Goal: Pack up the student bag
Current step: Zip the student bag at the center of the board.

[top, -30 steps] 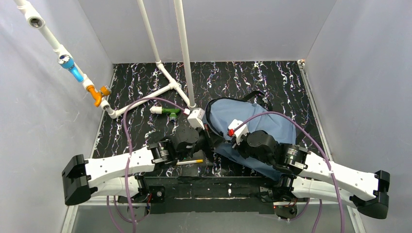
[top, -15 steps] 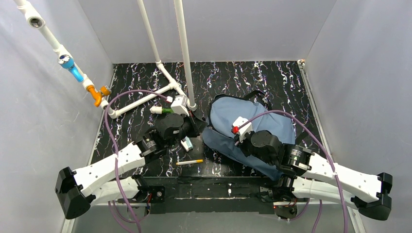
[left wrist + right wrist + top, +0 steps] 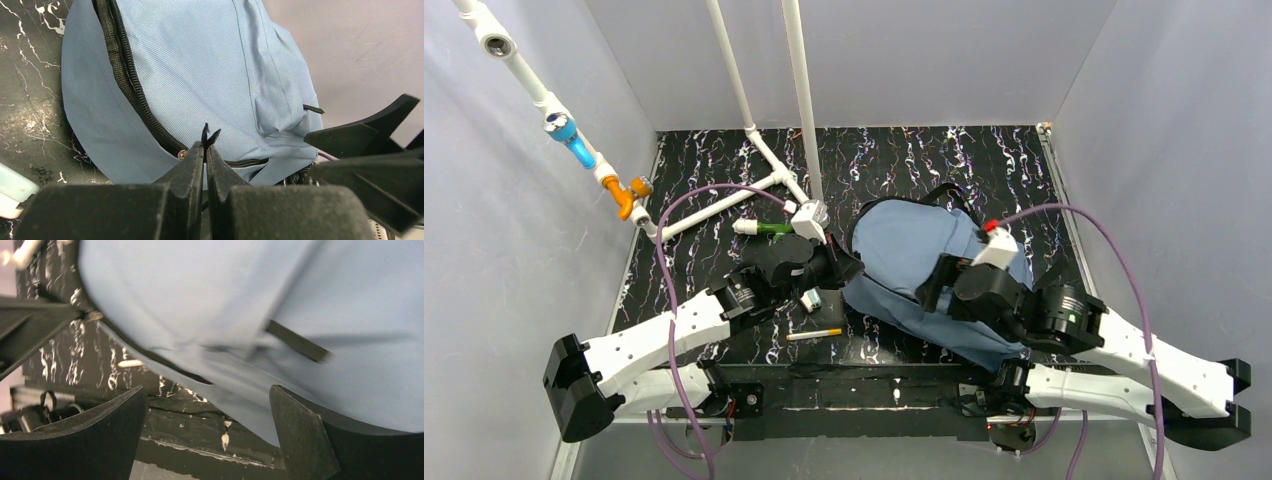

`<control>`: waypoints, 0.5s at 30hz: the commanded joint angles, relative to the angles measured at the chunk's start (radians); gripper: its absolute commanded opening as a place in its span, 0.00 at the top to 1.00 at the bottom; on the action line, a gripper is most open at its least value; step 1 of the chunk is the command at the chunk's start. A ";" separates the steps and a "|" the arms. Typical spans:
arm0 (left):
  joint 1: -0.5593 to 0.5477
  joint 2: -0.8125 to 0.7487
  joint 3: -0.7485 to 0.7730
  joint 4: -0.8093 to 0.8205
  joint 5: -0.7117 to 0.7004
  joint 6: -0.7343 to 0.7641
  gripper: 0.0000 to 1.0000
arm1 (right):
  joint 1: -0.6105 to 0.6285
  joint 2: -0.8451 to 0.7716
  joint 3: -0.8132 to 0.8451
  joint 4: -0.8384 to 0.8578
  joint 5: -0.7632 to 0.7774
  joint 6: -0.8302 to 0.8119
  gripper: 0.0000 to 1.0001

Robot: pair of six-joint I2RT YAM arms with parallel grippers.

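The student bag [image 3: 904, 250] is a slate-blue backpack lying in the middle of the black marbled table. Its dark zipper [image 3: 131, 80] curves down the left side of the bag [image 3: 210, 60]. My left gripper [image 3: 205, 146] is shut at the bag's left edge, with the black zipper pull [image 3: 210, 135] pinched between its tips. From above, the left gripper [image 3: 849, 268] touches the bag's left rim. My right gripper [image 3: 207, 407] stands wide open over the bag's near side, with nothing between its fingers [image 3: 295, 427]. The blue fabric [image 3: 250, 295] fills that view. The right gripper [image 3: 932, 283] hovers over the bag.
A yellow pencil [image 3: 814, 334] and a small teal-and-white block [image 3: 810, 300] lie left of the bag near the front edge. A green pipe valve lies by the white pipe frame [image 3: 724, 205] at the back left. Grey walls enclose the table.
The right gripper has opened and swung right over the bag. The left arm swung left, then came back to the bag's left edge, still shut.
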 commanded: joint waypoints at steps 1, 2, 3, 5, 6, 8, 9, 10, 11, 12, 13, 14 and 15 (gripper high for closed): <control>-0.005 -0.043 -0.012 0.046 -0.018 -0.011 1.00 | -0.003 -0.082 -0.068 -0.208 0.136 0.359 0.02; -0.005 -0.051 -0.018 0.045 -0.020 -0.014 1.00 | -0.003 -0.083 -0.081 -0.224 0.144 0.365 0.02; -0.005 -0.057 -0.027 0.045 -0.017 -0.019 1.00 | -0.004 -0.076 -0.098 -0.235 0.147 0.373 0.02; -0.005 -0.063 -0.037 0.045 -0.002 -0.034 1.00 | -0.003 -0.052 -0.126 -0.233 0.164 0.394 0.02; -0.005 -0.064 -0.043 0.044 0.012 -0.048 1.00 | -0.004 -0.042 -0.145 -0.205 0.173 0.403 0.02; -0.013 -0.063 -0.058 0.046 0.037 -0.082 1.00 | -0.011 -0.037 -0.191 -0.088 0.207 0.372 0.02; -0.020 -0.066 -0.068 0.047 0.037 -0.092 1.00 | -0.029 -0.031 -0.207 -0.033 0.223 0.345 0.02; -0.029 -0.072 -0.079 0.046 0.034 -0.102 1.00 | -0.059 -0.015 -0.210 0.022 0.239 0.290 0.02; -0.036 -0.076 -0.094 0.046 0.030 -0.112 1.00 | -0.108 0.013 -0.210 0.086 0.241 0.215 0.02; -0.046 -0.077 -0.105 0.048 0.028 -0.128 1.00 | -0.169 0.037 -0.209 0.150 0.229 0.131 0.01; -0.059 -0.073 -0.113 0.052 0.028 -0.151 1.00 | -0.258 0.070 -0.212 0.230 0.187 0.026 0.02; -0.079 -0.062 -0.115 0.054 0.024 -0.163 1.00 | -0.369 0.109 -0.219 0.313 0.104 -0.068 0.02; -0.105 -0.045 -0.111 0.057 0.017 -0.168 1.00 | -0.497 0.147 -0.227 0.387 -0.002 -0.151 0.02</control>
